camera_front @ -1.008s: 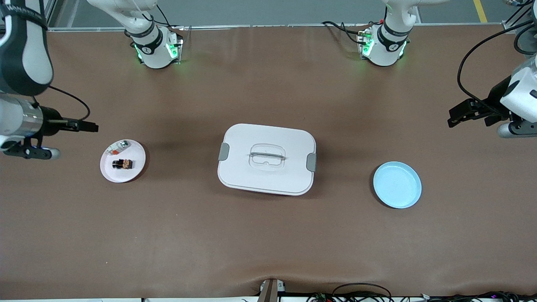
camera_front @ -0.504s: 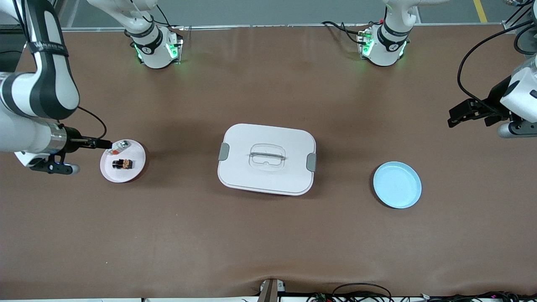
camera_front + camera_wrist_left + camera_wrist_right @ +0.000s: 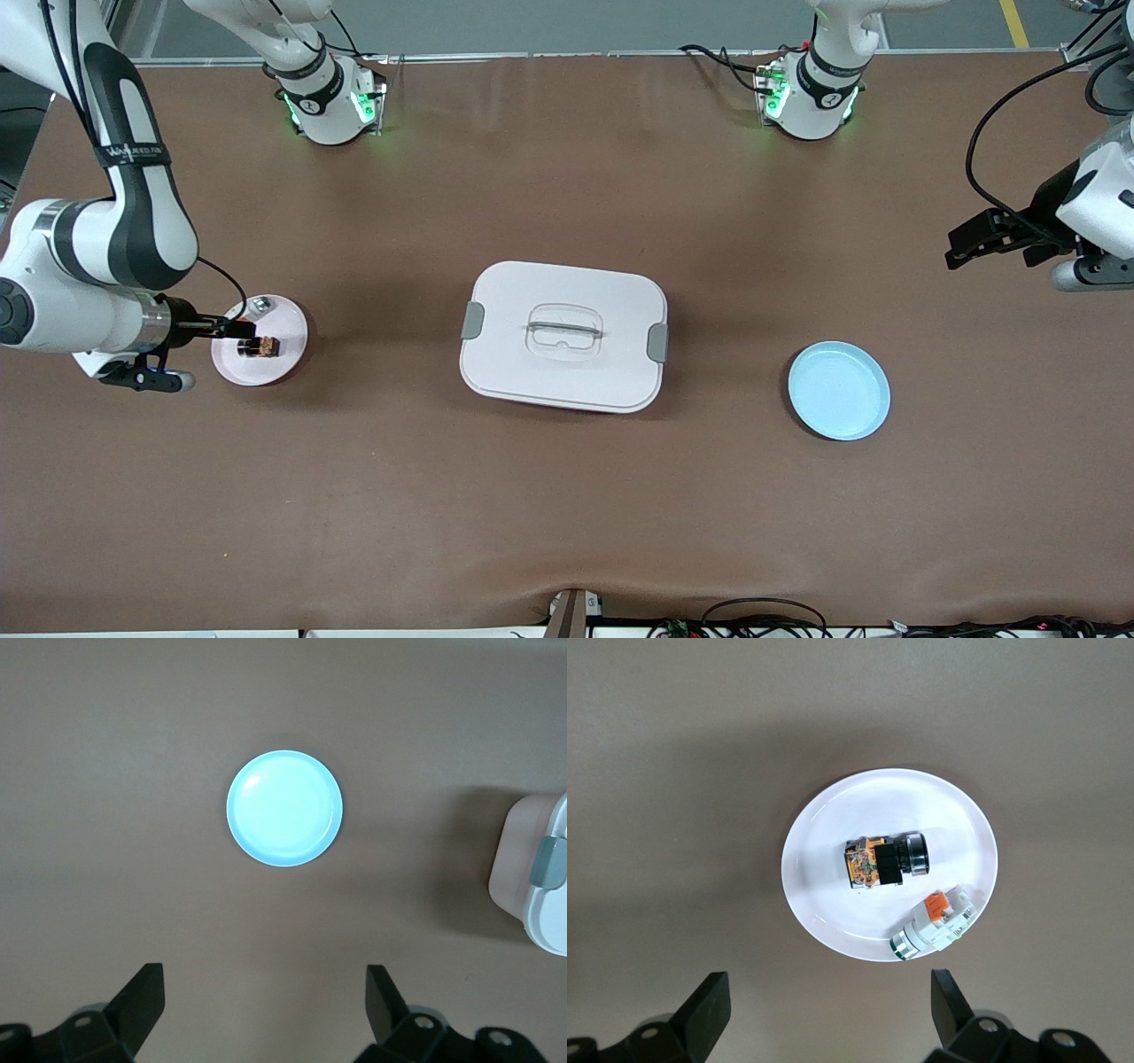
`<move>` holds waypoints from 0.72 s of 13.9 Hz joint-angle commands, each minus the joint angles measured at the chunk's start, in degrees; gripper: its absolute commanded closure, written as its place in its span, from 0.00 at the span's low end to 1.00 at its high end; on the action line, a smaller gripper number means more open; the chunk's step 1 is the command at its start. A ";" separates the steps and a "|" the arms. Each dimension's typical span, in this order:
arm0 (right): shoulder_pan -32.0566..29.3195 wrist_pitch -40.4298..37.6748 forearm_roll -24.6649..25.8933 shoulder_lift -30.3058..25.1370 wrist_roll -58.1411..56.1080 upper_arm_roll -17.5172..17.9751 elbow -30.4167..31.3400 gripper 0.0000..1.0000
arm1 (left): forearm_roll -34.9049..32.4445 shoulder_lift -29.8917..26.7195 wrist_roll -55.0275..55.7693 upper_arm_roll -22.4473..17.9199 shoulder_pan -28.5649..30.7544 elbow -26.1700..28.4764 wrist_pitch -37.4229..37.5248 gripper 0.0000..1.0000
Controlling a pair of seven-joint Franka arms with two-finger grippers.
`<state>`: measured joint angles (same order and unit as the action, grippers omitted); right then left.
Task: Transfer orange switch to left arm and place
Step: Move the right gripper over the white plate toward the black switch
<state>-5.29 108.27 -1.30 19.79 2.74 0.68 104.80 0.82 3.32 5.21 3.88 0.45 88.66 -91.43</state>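
The orange switch (image 3: pixel 259 346) (image 3: pixel 877 861), black with an orange band, lies on its side on a white plate (image 3: pixel 270 368) (image 3: pixel 833 895). My right gripper (image 3: pixel 241 329) (image 3: pixel 830 992) hangs open above that plate's edge, with nothing between its fingers. The white lidded box (image 3: pixel 563 337) (image 3: pixel 540 877) sits mid-table between the two plates. At the left arm's end of the table, my left gripper (image 3: pixel 961 248) (image 3: pixel 266 988) waits open and empty over bare table.
A silver-and-red item (image 3: pixel 259 305) (image 3: pixel 935 926) shares the white plate with the switch. An empty pale blue plate (image 3: pixel 839 391) (image 3: pixel 284 808) lies beside the box toward the left arm's end. The brown table surface (image 3: pixel 567 514) spreads wide around them.
My right arm has swung in from the table's end, bringing its gripper over the white plate near the switch. The left arm, box and plates have not moved.
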 commanded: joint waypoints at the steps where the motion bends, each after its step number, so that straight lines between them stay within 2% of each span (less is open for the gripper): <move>1: -0.33 0.71 -0.01 1.12 1.04 0.29 -0.21 0.00 | -0.64 0.29 -1.17 0.08 0.26 -0.94 1.17 0.00; 7: -1.03 5.19 0.51 4.28 2.62 0.20 1.10 0.00 | -0.56 0.29 -1.17 0.08 0.26 -0.94 1.17 0.00; 10: -1.21 8.79 4.46 6.13 2.62 0.29 0.49 0.00 | -0.56 0.29 -1.26 0.08 0.17 -0.94 1.17 0.00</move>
<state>-5.73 115.65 0.71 25.19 4.42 0.16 105.69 0.82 3.32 5.21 3.87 0.52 88.66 -91.43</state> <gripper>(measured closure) 0.000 0.000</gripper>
